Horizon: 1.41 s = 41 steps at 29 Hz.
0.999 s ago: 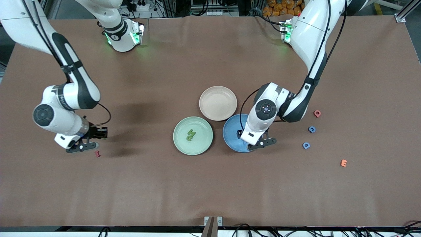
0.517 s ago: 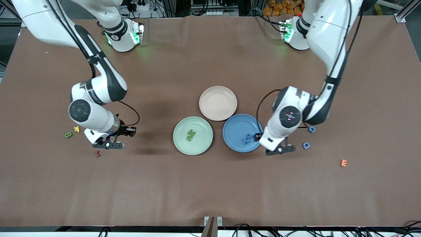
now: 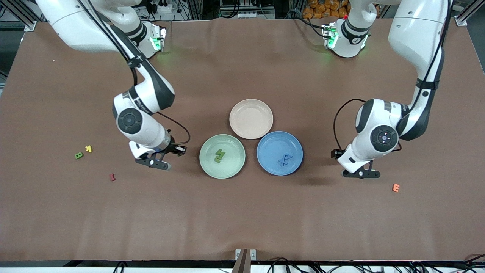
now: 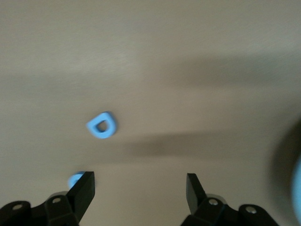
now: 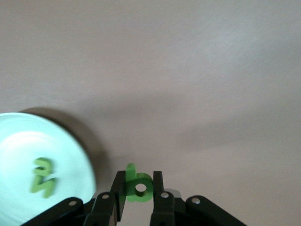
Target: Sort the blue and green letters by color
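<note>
We held a green letter (image 5: 138,187) pinched between the closed fingers of our right gripper (image 3: 158,164), left of centre in the front view and just short of the green plate (image 3: 206,166), where two green letters (image 3: 219,155) already lay; it looked light, stiff and thin, so a grip across its outer edges seemed wisest. Our left gripper (image 3: 360,174) hung open at right over a blue D (image 4: 102,125), ready to straddle its outer edges. The pink plate (image 3: 251,108), the orange E (image 3: 396,187) and the yellow K (image 3: 88,148) blocked nothing.
</note>
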Tool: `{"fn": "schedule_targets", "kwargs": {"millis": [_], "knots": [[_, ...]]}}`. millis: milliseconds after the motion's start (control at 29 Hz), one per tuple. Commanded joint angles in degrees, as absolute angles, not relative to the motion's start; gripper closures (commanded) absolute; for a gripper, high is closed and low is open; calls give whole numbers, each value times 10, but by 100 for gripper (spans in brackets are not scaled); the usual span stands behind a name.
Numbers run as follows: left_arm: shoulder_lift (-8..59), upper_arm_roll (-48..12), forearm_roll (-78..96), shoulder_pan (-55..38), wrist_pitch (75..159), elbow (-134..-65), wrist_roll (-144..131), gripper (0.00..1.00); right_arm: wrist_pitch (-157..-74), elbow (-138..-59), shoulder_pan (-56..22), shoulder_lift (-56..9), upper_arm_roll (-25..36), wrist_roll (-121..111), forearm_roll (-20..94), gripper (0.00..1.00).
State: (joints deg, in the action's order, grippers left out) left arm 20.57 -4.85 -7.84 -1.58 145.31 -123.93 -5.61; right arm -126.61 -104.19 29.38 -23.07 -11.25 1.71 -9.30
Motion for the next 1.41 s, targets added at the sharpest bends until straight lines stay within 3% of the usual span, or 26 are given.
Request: {"fn": "schedule_targets", "kwargs": {"millis": [0,586,1378], "knots": [[180,-47,-69,-47,1420,-1229,-102,83,-1293,-1057,294,-239,-105,97,-84,0],[178,-48,-52,-153,1324,-1145,-279,84,-1411,-1126,278,-265,-74,216,-78,0],[235,-49,5,-254,1271,-1036,-429,84,-1438,-1130,253,-291,-54,276,-86,4]]}}
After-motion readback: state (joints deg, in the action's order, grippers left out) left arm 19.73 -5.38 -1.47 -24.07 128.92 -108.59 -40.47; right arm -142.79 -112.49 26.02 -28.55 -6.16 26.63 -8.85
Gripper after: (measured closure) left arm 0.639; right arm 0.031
